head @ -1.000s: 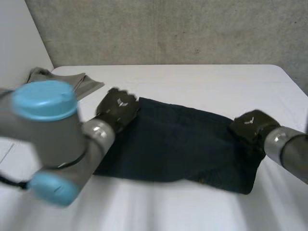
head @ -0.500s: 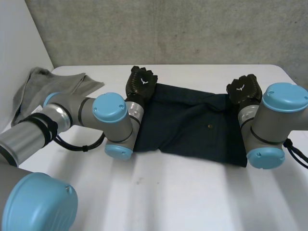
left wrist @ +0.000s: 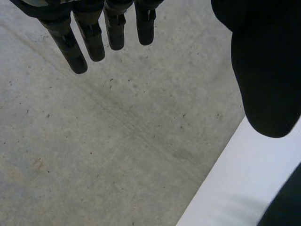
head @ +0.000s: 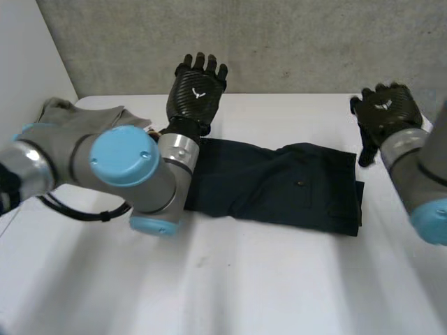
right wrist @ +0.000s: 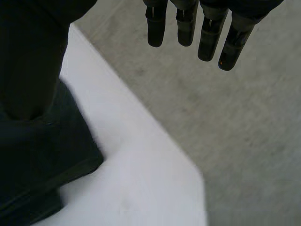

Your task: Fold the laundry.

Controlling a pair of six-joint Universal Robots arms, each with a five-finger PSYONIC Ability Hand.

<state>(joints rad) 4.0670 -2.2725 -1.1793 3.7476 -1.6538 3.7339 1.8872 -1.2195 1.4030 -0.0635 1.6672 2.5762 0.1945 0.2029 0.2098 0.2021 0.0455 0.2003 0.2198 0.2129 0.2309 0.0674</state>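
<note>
A dark navy garment [head: 279,185] lies folded flat across the middle of the white table [head: 265,279], a small button showing on its top layer. My left hand [head: 198,91] is raised above the garment's far left corner, open with fingers straight, touching nothing. My right hand [head: 386,112] hovers above the far right corner, also open and empty. In the left wrist view the left hand [left wrist: 93,42] has its fingers spread straight in front of the concrete wall. In the right wrist view the right hand [right wrist: 209,37] has its fingers in front of the concrete.
A crumpled grey cloth [head: 77,115] sits at the table's far left corner, beside my left arm. A concrete wall [head: 279,42] stands behind the table. The table's right far corner [right wrist: 188,169] lies close under the right hand.
Both hands carried the garment's near edge over to the far edge, then let go, opened and lifted. The garment now lies folded in half.
</note>
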